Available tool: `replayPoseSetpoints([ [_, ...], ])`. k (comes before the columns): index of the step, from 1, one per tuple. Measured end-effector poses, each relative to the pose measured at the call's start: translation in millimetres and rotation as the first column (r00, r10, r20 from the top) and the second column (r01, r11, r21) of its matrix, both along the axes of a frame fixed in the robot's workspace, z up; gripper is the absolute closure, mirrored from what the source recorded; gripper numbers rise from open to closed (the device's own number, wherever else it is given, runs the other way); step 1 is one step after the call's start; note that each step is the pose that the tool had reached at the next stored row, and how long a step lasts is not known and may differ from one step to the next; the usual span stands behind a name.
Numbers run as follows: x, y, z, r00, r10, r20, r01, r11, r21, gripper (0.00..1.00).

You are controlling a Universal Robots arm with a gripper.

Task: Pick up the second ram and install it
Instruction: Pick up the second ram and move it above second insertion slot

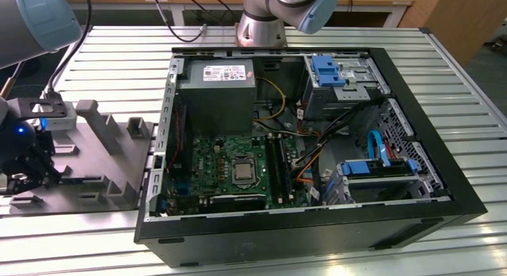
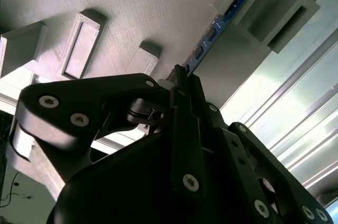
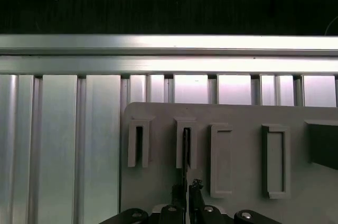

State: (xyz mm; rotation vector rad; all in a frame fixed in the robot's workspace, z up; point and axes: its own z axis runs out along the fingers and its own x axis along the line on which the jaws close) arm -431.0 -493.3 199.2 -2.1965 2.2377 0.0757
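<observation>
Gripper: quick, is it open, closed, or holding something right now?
Gripper: closed on the second ram, which stands on edge in a slot of the grey holder.

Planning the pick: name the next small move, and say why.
Probably a short straight lift. In both wrist views the gripper looks shut on the second ram, which stands on edge in a slot of the grey holder, so a sideways pull might bind it.

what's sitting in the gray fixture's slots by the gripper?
The second ram stands on edge in slotted blocks of the gray fixture, right at the gripper. The parts of it inside the blocks are covered.
</observation>
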Motion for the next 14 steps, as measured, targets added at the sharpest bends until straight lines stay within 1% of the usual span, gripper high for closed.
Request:
replayPoseSetpoints([
  [14,1.0,-0.1,1.4,1.0000,0.000,-0.0001,0.000,1.0000,-0.0001,0.81],
])
